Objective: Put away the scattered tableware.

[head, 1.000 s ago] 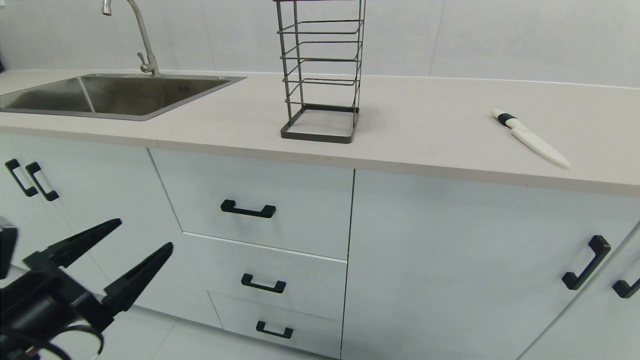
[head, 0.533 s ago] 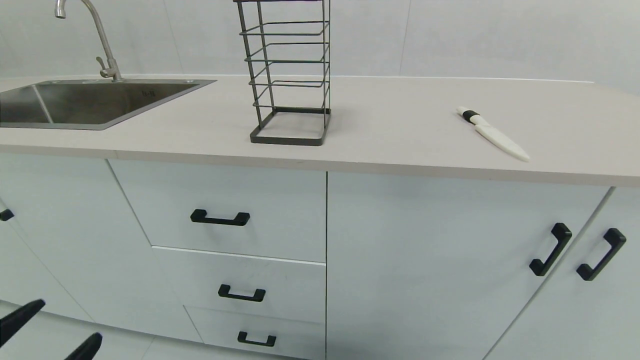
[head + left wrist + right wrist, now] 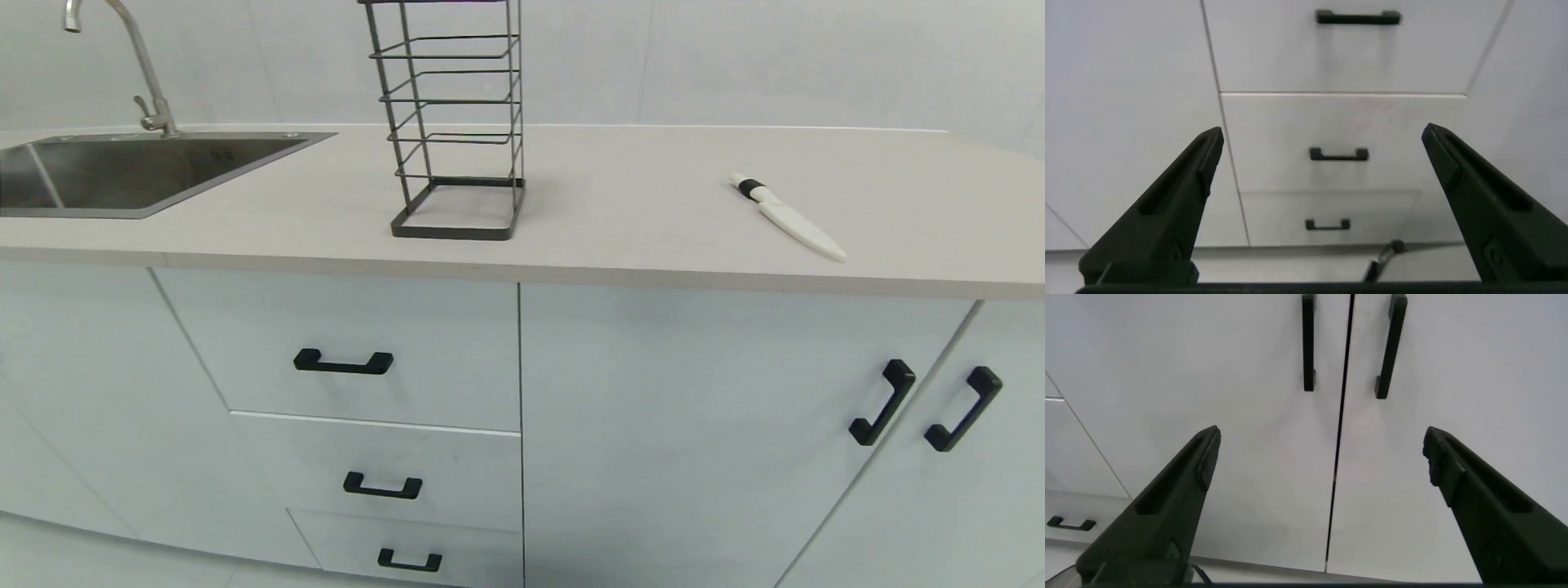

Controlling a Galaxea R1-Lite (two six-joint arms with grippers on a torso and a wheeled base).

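The head camera has swung right; nothing on the bench (image 3: 637, 204) has moved. A wire rack (image 3: 455, 131) stands between the sink (image 3: 122, 171) and the white, black-banded knife (image 3: 785, 216), which lies flat. The left claw (image 3: 1323, 135) gapes at the drawers (image 3: 1339, 122), the right claw (image 3: 1321, 434) at the cabinet doors (image 3: 1249, 416).

- This is a kitchen, of a household kind.
- A long pale countertop (image 3: 637, 212) runs along a wall of large light tiles (image 3: 735, 65).
- A stainless steel sink (image 3: 163, 163) is set into the countertop, with a curved metal faucet (image 3: 155, 122) behind it.
- Under the countertop stand pale cabinet fronts: a stack of three drawers (image 3: 367, 327) with black bar handles (image 3: 343, 362), and hinged cupboard doors (image 3: 694, 425) with the same handles.
- A tall black wire rack (image 3: 453, 234) stands upright on the countertop.
- A white knife (image 3: 788, 219) lies flat on the countertop, well apart from the wire rack.
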